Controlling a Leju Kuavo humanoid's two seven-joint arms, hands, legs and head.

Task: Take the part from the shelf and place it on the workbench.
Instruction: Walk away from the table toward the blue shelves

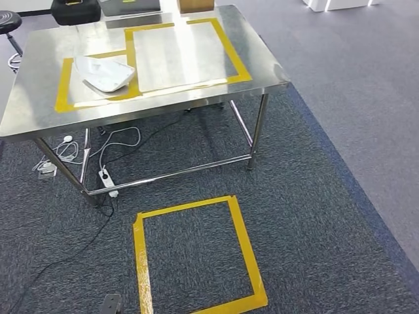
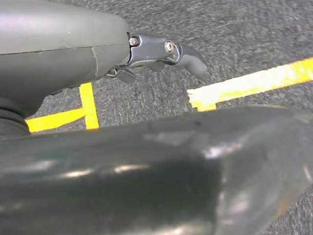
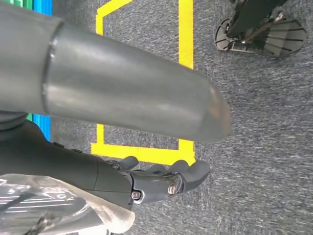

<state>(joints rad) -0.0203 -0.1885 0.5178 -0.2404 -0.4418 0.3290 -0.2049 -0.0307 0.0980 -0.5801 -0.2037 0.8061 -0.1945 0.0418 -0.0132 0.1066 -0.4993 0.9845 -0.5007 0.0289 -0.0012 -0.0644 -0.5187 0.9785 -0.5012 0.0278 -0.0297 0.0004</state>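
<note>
While a white part [image 1: 105,73] already lay inside the workbench's [image 1: 44,59] yellow tape outline [image 1: 61,88] — its marked spot — both hands, left [image 2: 162,51] and right [image 3: 162,181], hung loosely extended, holding nothing.

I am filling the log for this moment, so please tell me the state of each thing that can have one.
White part: lying on the steel workbench, inside the left yellow tape frame, touched by no hand.
Right yellow tape frame: nothing stands in it.
Left hand: hanging over the carpet, fingers holding nothing.
Right hand: hanging over the carpet, holding nothing.
Power strip: on the floor under the workbench, cables attached.
</note>
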